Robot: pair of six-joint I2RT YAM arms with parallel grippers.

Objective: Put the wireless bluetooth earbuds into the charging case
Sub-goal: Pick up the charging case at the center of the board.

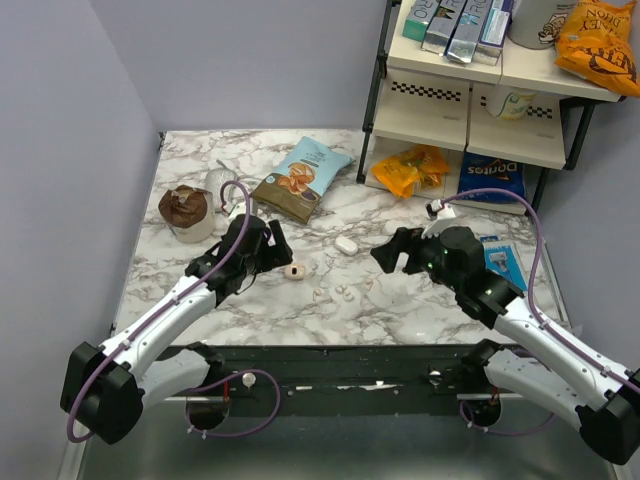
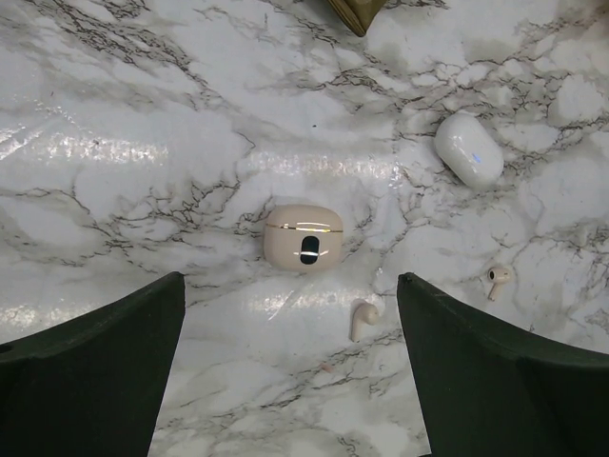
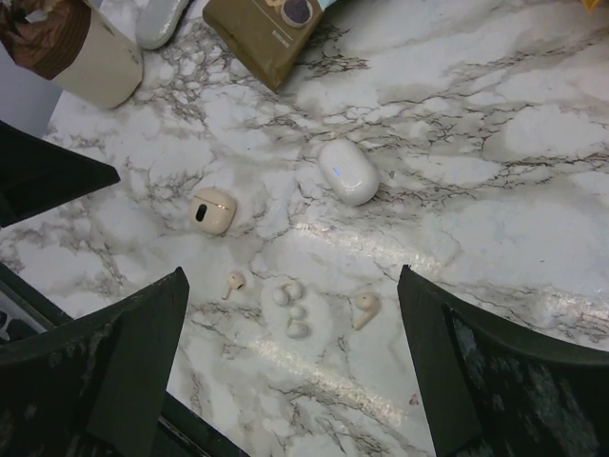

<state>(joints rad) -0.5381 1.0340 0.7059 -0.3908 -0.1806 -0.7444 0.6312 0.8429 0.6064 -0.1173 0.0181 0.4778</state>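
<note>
While both the left gripper [image 1: 272, 246] and right gripper [image 1: 393, 250] hang spread wide and empty over the marble table [image 1: 380, 200], the earbuds [image 2: 363, 317] lie loose nearest the arms. The case [image 2: 304, 236] sits just beyond the left fingertips, and a white oval earbud case [image 2: 468, 149] lies farther back.

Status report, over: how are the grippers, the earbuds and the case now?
Left gripper and right gripper open, empty. Charging case on table; four earbuds loose beside it, not inserted. White oval object nearby, not blocking.
</note>
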